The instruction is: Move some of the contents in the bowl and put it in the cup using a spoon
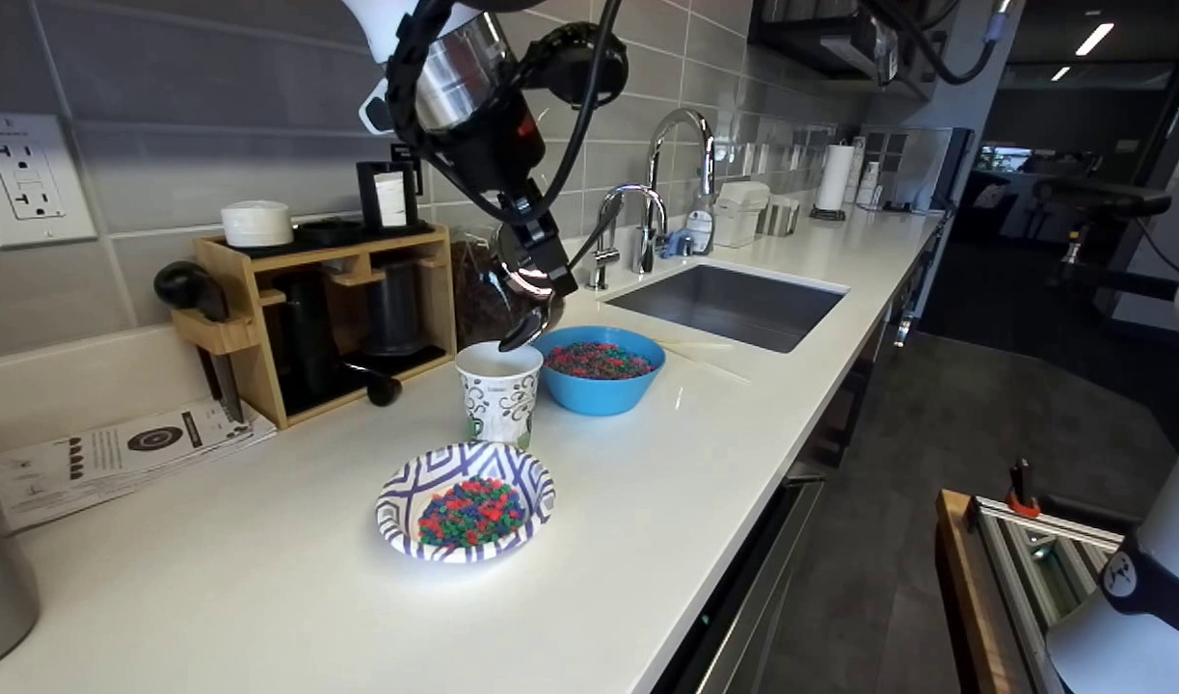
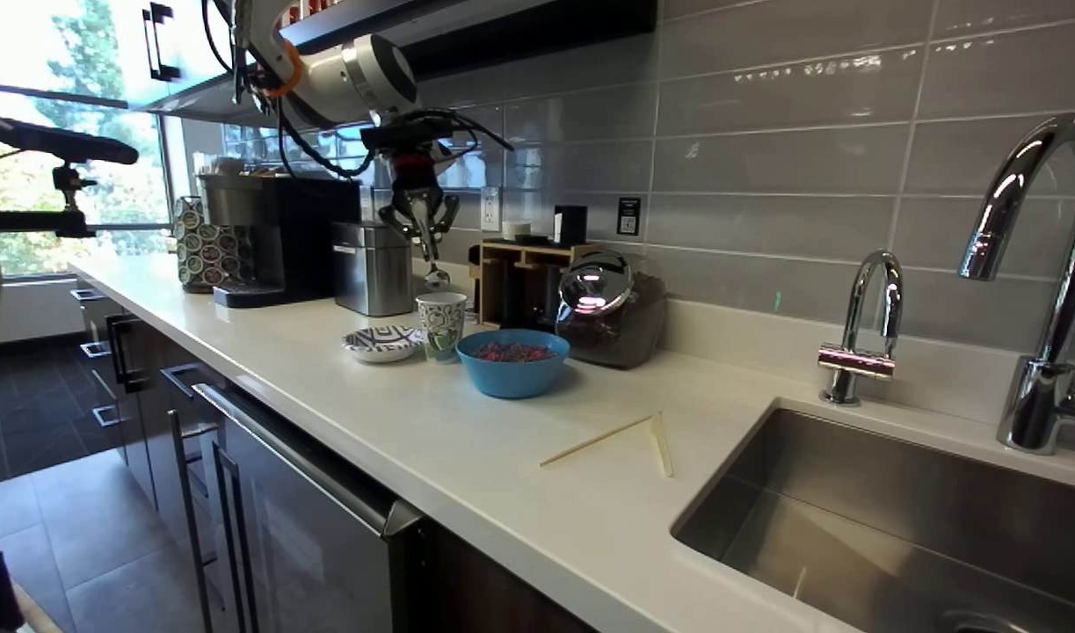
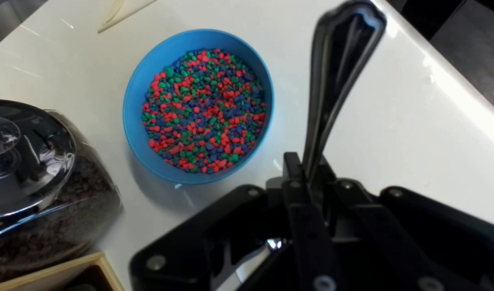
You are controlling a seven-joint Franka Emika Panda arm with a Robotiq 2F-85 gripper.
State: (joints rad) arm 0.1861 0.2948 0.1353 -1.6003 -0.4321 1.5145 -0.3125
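My gripper (image 1: 562,280) is shut on the handle of a metal spoon (image 1: 529,328). The spoon's bowl is tilted down just above the mouth of the white patterned paper cup (image 1: 500,395); an exterior view also shows the spoon (image 2: 437,278) over the cup (image 2: 440,321). I cannot tell whether the spoon carries anything. The blue bowl (image 1: 599,393), full of red, green and blue pebbles, stands beside the cup. In the wrist view the blue bowl (image 3: 198,178) lies left of the gripper (image 3: 309,169), with the spoon handle (image 3: 343,60) pointing up. The inside of the cup is partly visible.
A patterned paper bowl (image 1: 406,528) with pebbles stands in front of the cup. A wooden rack (image 1: 252,357) and a glass jar with a metal lid (image 2: 616,325) stand by the wall. Chopstick-like sticks (image 2: 599,438) lie near the sink (image 2: 739,492).
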